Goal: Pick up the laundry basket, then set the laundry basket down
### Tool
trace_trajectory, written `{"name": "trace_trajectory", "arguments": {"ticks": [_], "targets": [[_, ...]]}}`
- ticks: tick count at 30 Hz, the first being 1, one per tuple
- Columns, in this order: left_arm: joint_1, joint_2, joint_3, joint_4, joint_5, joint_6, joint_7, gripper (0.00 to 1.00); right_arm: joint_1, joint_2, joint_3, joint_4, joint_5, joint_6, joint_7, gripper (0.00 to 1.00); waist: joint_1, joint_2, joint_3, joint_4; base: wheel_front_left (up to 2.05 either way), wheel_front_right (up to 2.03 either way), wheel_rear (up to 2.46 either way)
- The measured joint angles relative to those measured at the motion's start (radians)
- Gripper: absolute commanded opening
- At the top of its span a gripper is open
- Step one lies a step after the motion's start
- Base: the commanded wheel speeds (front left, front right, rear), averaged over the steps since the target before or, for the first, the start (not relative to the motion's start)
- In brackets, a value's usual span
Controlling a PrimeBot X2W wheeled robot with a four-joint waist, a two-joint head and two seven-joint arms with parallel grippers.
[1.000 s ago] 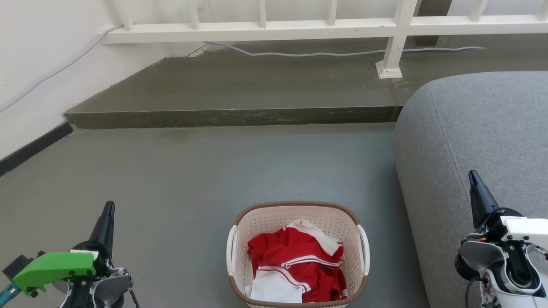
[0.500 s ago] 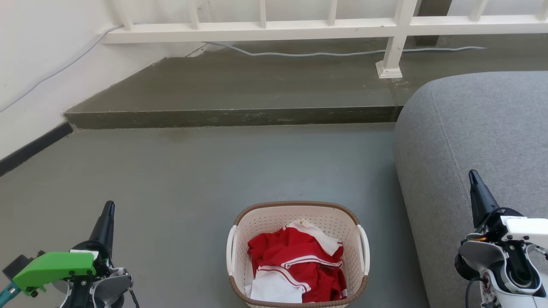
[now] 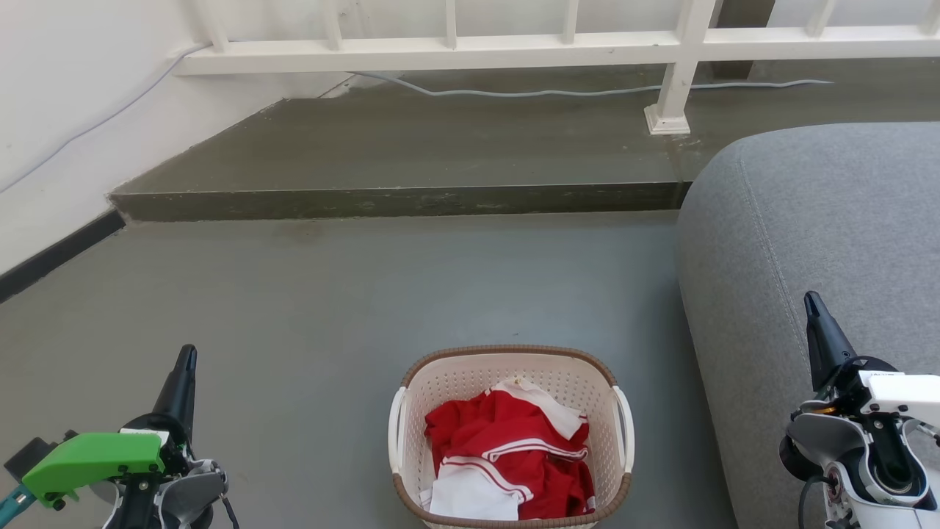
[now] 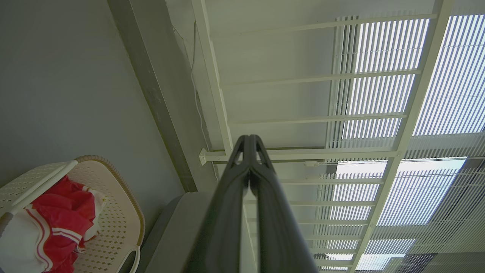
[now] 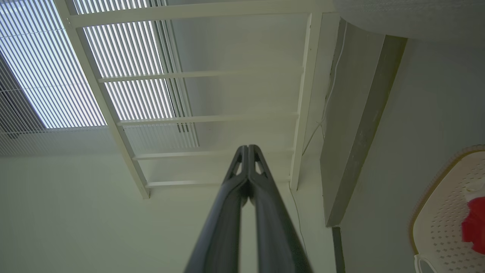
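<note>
A cream laundry basket holding red-and-white clothes stands on the grey floor, just beside a grey sofa. Beyond, a raised step carries a pale cable.

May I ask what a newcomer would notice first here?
The cream-white perforated plastic laundry basket with a brown woven rim stands low centre in the head view, holding red and white clothes. A grey fabric sofa looms to its right; the left gripper and right gripper, both shut, flank it.

Head camera down; wrist cameras forward, rolled; all share basket.
</note>
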Motion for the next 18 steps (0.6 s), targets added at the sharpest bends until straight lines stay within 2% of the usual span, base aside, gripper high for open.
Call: {"name": "trace_trajectory", "arguments": {"ticks": [18], "targets": [[0.0, 0.0, 0.0, -0.002, 0.0, 0.0, 0.0, 0.0, 0.0, 0.0, 0.0, -0.001, 0.0, 0.0, 0.0, 0.0, 0.0, 0.0, 0.0, 0.0, 0.0, 0.0, 0.0]]}}
